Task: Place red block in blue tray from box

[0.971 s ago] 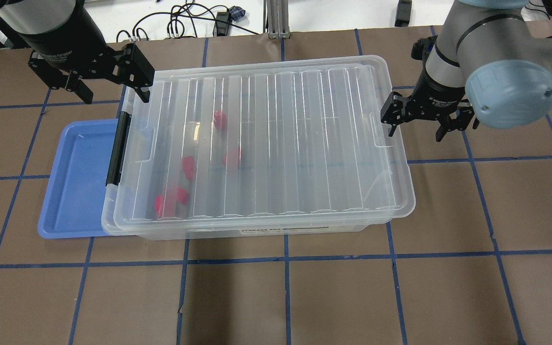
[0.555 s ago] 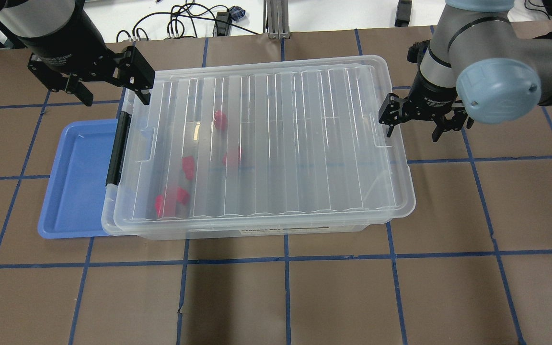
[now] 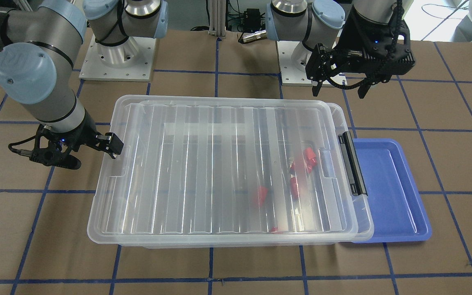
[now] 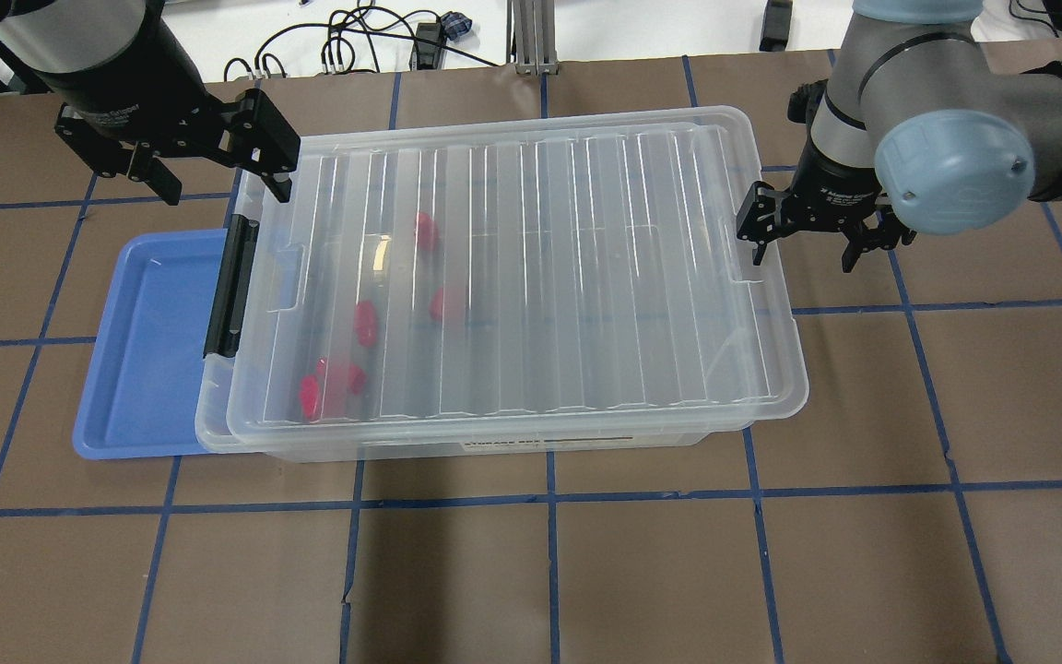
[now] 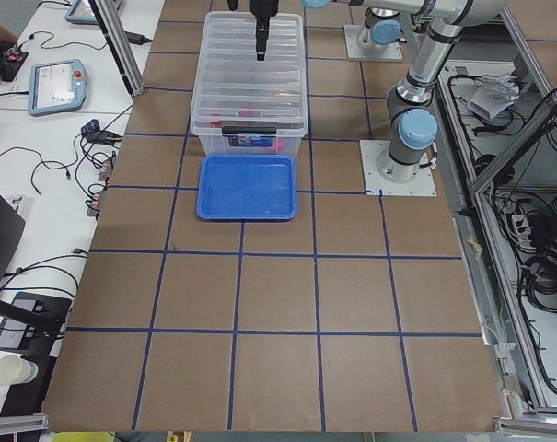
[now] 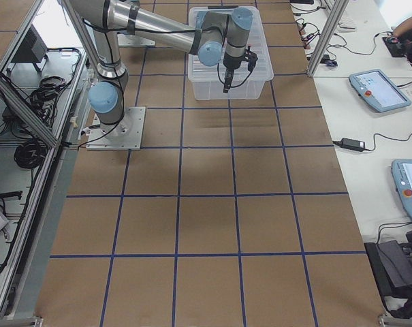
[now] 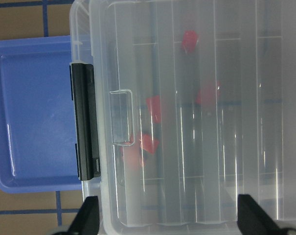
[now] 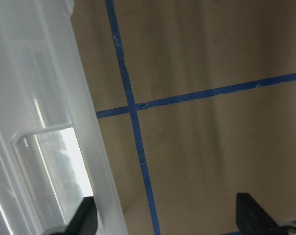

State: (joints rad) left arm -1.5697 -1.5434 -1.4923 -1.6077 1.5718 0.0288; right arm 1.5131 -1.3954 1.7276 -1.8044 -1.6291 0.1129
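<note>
A table covered in brown paper with a blue tape grid carries the box, a clear bin whose ribbed lid lies on top, sitting slightly off toward the robot's right so the bin's rim shows at the other end. The blue tray lies flat against the box's left short end, partly tucked under its rim. The left gripper hovers above the box's far-left corner, fingers spread wide and holding nothing. The right gripper is also spread and holds nothing, with one fingertip at the lid's right short edge. A black latch bar runs along the tray-side end. Each red block lies inside the box under the lid, near that latch end.
</note>
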